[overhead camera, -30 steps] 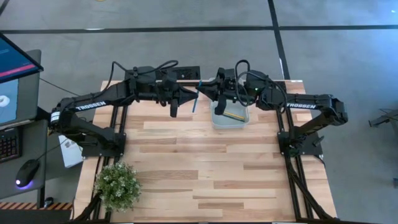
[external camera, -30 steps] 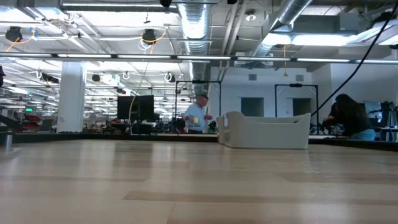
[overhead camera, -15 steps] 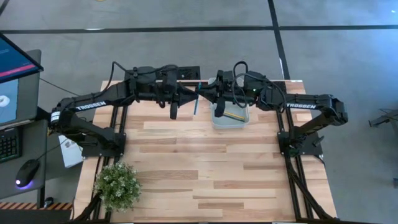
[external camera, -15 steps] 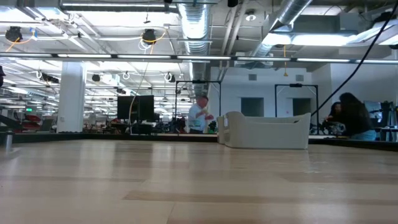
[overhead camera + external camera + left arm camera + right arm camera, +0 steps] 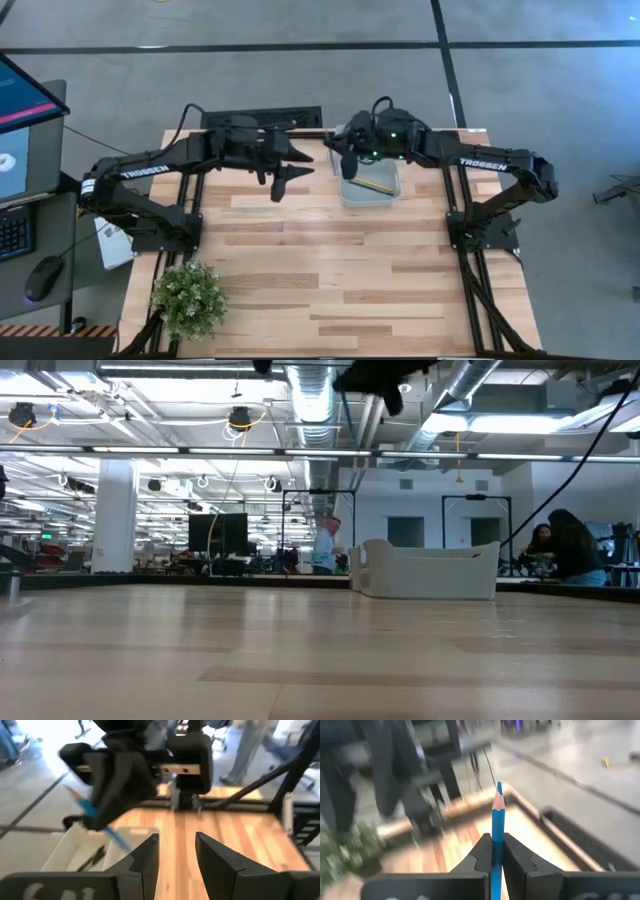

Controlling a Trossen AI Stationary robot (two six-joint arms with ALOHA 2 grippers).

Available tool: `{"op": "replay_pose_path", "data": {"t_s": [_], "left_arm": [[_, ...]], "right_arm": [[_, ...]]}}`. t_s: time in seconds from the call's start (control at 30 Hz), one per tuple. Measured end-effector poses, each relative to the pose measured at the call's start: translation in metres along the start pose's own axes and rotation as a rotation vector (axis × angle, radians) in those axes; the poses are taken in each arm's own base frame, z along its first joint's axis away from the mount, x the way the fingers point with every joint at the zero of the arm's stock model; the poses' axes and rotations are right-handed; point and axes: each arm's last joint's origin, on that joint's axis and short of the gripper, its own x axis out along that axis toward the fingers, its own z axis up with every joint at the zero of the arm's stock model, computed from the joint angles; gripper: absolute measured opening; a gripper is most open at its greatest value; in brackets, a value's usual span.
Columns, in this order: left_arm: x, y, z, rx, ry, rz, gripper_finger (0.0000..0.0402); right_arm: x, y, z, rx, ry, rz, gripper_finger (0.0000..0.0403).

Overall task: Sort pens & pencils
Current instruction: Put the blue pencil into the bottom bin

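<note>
My right gripper is shut on the light blue pencil, up in the air over the table's far part, next to the white bin. From the left wrist view the same pencil shows slanting through that gripper. My left gripper is open with nothing between its fingers, a short way to the left. A yellow pencil lies in the bin. Dark pens lie in a white bin compartment. My right gripper pinches the blue pencil's shaft between its two fingers. The pencil lies in line with the gap, its sharpened tip sticking out past the fingertips. It is lifted clear of the table and the bin.
A potted plant stands at the near left corner. A black tray sits at the far edge. The wooden tabletop stretches bare toward the near edge. People move in the room beyond.
The blue pencil was between both grippers; now only my right gripper has it. My left gripper has let go and sunk a little. My right gripper has tipped down and sunk, carrying the pencil toward the bin.
</note>
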Motion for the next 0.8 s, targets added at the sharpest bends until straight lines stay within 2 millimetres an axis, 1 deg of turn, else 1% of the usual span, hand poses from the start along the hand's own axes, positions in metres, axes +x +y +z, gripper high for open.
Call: {"op": "replay_pose_path", "data": {"t_s": [0.23, 0.37, 0.5, 0.6, 0.8], "left_arm": [[0.000, 0.002, -0.010, 0.003, 0.104, 0.063, 0.0119], [-0.001, 0.003, -0.011, 0.011, 0.122, 0.094, 0.0119], [-0.001, 0.002, -0.012, 0.028, 0.123, 0.092, 0.0119], [-0.001, 0.003, -0.012, 0.028, 0.125, 0.095, 0.0119], [-0.001, 0.003, -0.013, 0.028, 0.136, 0.107, 0.0119]], "right_arm": [[-0.005, -0.022, -0.025, -0.026, 0.284, -0.091, 0.0047], [-0.010, -0.032, -0.034, -0.041, 0.397, -0.125, 0.0046], [-0.009, -0.042, -0.044, -0.071, 0.492, -0.143, 0.0045], [-0.003, -0.050, -0.055, -0.097, 0.578, -0.150, 0.0045], [0.022, -0.063, -0.095, -0.109, 0.824, -0.142, 0.0045]]}}
